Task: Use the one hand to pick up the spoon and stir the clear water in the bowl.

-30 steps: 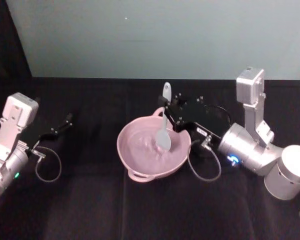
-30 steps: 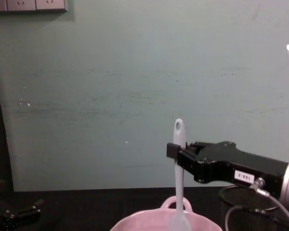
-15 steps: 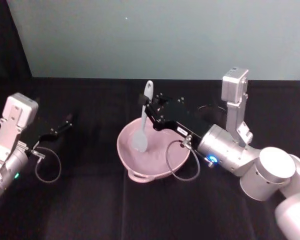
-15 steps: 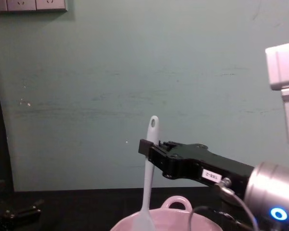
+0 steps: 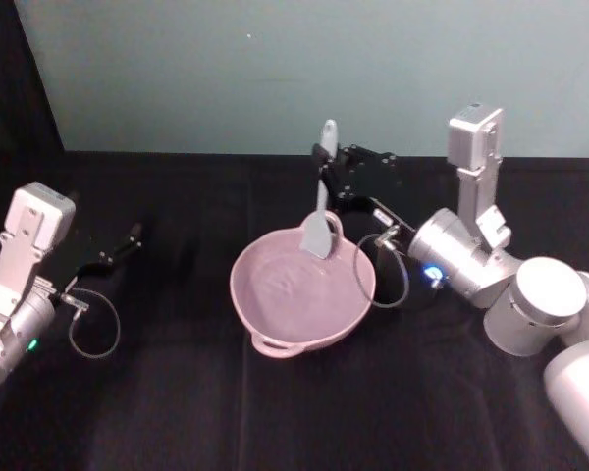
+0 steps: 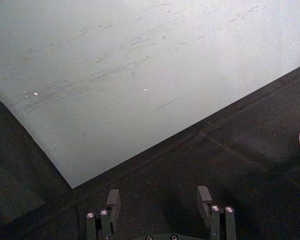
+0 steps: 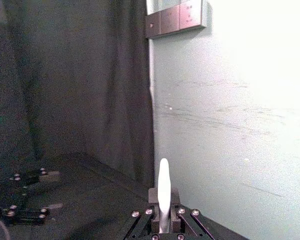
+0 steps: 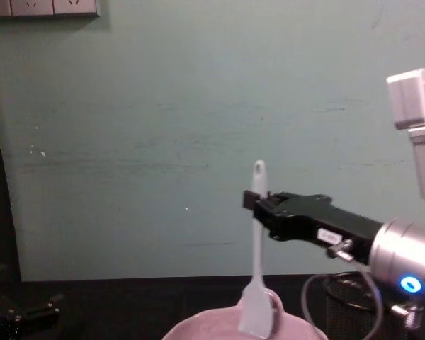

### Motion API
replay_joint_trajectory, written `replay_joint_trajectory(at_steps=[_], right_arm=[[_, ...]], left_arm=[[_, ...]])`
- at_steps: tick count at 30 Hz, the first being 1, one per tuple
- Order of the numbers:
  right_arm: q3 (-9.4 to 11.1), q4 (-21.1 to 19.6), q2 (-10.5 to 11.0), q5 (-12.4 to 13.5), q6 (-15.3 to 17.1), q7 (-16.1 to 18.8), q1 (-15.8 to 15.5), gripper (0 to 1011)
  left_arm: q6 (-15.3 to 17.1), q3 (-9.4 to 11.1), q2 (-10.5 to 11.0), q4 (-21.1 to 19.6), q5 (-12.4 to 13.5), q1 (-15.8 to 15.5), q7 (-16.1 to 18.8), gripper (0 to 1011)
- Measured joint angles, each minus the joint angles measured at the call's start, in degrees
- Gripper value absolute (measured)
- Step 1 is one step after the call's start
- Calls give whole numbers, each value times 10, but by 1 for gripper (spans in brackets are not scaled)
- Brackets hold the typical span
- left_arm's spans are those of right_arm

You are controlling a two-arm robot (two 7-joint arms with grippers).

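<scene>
The right gripper (image 5: 326, 162) is doing the work here, reaching in from the desk's right edge with its jaws closed tight on the upper handle of the spoon (image 5: 321, 201), just under the hole at the end. The spoon is hanging nearly upright, its flat head dangling at the far rim of the bowl (image 5: 243, 294), by the little loop handle. From the chest view the head is sitting about level with that rim, so it is looking more out of the clear water (image 5: 290, 285) than in it. The bowl itself is resting around the middle of the black desk (image 5: 177, 392).

This is reading as the stirring step, with the pickup already done. The next move is calling for a dip: bringing the head down toward the bowl's middle, then sweeping round without knocking the wall.

The left gripper (image 6: 160, 200) is sitting parked near the desk's left edge, jaws spread wide and holding nothing.

Counting up: one spoon, one bowl, two grippers.
</scene>
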Motion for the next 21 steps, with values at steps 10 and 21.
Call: replay_joint_trajectory(at_steps=[10, 21], right_arm=[[24, -94, 60, 32, 67, 32, -48, 120], [-3, -156, 84, 83, 111, 71, -93, 120]], left_arm=[[0, 0, 0, 0, 0, 0, 0, 1011], [0, 0, 0, 0, 0, 0, 0, 1011]])
